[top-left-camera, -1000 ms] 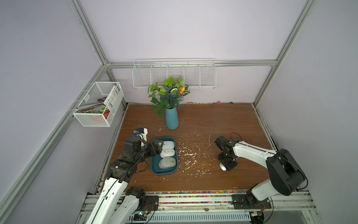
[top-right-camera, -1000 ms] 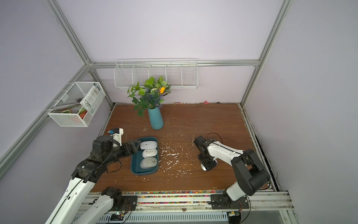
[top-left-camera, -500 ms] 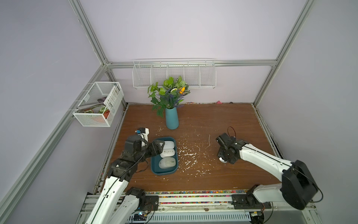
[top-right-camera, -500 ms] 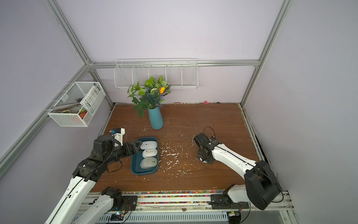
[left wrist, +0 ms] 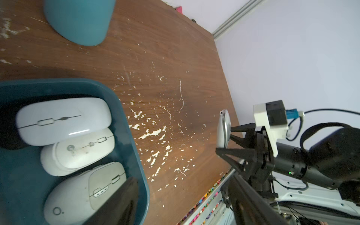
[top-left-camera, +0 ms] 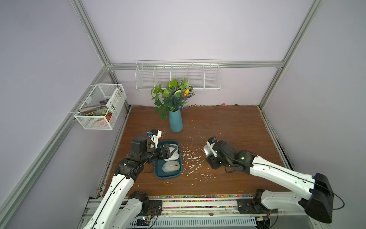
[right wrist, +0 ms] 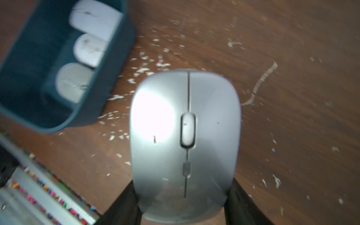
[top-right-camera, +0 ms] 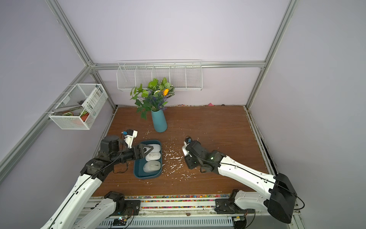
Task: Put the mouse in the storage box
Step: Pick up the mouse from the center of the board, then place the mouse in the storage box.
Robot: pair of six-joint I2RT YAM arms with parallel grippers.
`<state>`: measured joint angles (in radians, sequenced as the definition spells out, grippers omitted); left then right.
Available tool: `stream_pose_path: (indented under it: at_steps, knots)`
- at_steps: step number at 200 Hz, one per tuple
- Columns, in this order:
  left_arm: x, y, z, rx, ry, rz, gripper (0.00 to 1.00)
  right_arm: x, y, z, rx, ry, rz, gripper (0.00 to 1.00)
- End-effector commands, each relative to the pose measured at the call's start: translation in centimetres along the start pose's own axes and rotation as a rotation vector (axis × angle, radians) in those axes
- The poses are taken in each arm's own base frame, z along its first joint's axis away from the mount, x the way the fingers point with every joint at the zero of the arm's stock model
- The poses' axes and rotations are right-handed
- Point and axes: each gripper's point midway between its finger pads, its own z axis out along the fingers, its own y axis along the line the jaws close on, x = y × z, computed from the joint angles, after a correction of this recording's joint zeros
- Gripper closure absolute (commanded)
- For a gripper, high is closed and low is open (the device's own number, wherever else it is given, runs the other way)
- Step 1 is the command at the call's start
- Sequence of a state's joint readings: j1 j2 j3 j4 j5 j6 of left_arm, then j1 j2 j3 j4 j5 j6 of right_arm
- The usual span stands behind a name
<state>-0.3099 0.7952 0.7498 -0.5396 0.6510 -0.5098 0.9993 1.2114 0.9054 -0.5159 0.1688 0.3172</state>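
Item: mouse (right wrist: 185, 136), likely light, rigid, slick. My right claw (right wrist: 182, 196) clamps its flanks. My left claw (top-left-camera: 170, 151) gapes empty over the box (top-left-camera: 168, 176) at nine o'clock.

Both top views look down from high up at the front edge. They see almost the same thing: the whole brown counter (top-left-camera: 227, 123) and the back wall (top-left-camera: 178, 29). The left wrist view sits close over the box (left wrist: 134, 148) and looks across the counter at the right end effector (left wrist: 224, 139). The right wrist view is very near the gray mouse (right wrist: 185, 136), looking down, and shows the same box.
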Motion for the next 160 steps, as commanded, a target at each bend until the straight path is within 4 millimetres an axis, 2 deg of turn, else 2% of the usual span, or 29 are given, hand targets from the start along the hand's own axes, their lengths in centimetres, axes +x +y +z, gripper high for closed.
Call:
stream_pose_path:
  at_steps: [1,37,76,128,160]
  knots:
    - [0.9,-3.0,-0.1,0.165,0.048,0.059,0.22,-2.4,3.3,-1.2,-0.055,-0.117,-0.232,0.74]
    - [2.7,-4.7,0.9,0.273,0.156,0.059,0.22,-3.6,6.5,-2.0,-0.132,-0.232,-0.367,0.72]
    - [3.2,-5.0,1.3,0.293,0.184,0.058,0.22,-4.9,7.8,-2.6,-0.167,-0.306,-0.439,0.72]
    - [3.7,-4.5,2.1,0.285,0.22,0.036,0.22,-6.3,9.5,-1.7,-0.192,-0.284,-0.48,0.73]
    - [4.1,-3.6,2.9,0.234,0.243,0.017,0.28,-7.8,10.6,-1.6,-0.183,-0.291,-0.509,0.73]
